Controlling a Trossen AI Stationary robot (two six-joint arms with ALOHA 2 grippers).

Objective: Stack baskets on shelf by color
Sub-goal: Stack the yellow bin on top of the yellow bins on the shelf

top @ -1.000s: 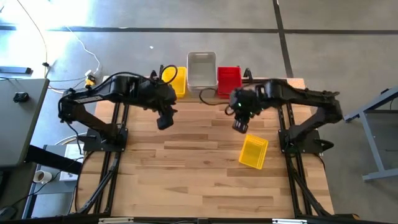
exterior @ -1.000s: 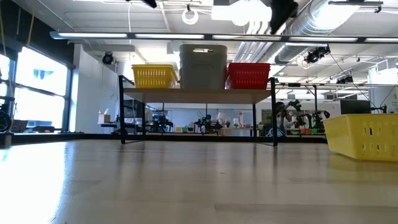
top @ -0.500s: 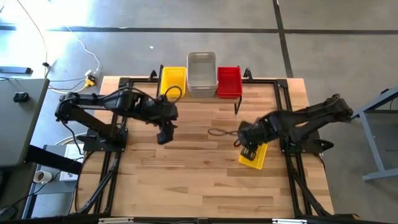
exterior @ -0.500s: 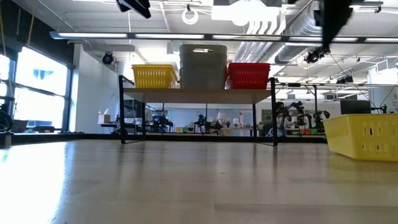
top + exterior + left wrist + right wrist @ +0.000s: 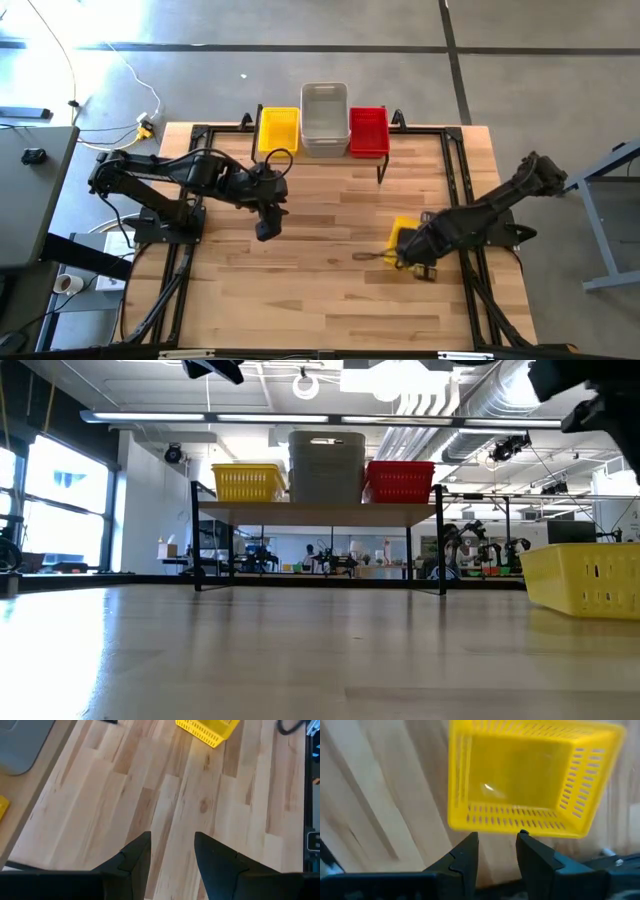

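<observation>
On the shelf (image 5: 320,512) at the table's far edge stand a yellow basket (image 5: 278,130), a taller grey-white basket (image 5: 324,118) and a red basket (image 5: 368,130), side by side. One loose yellow basket (image 5: 403,238) rests on its bottom on the tabletop at the right, open side up. My right gripper (image 5: 497,851) hangs open, pointing down, over this basket's long side wall (image 5: 520,822), apart from it. My left gripper (image 5: 267,226) is open above bare wood left of centre and holds nothing.
Black frame rails (image 5: 190,215) run along the table's left and right sides. A thin cable loop (image 5: 362,257) hangs from my right arm beside the loose basket. A short black leg (image 5: 381,170) stands under the shelf's front. Bare wood fills the middle and near part.
My right gripper has swung from in front of the shelf toward the table's near edge and down, ending over the loose yellow basket. My left gripper has come a little toward the near edge and lower. No basket has moved.
</observation>
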